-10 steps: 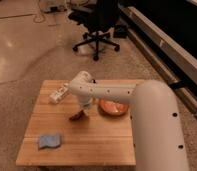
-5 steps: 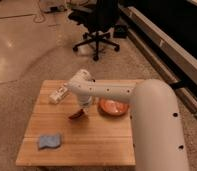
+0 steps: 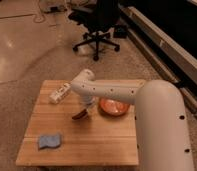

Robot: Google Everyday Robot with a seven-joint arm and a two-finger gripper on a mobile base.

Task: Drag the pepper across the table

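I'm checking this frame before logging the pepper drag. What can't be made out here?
- Camera view: the gripper holds the pepper; the exact contact points are too small to tell.
- The arm hides the table's right side.
- The white object's identity is blurred.

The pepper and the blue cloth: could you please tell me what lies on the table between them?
Nothing: the camera view shows only bare table between the pepper and the blue cloth. The gripper holds the pepper.
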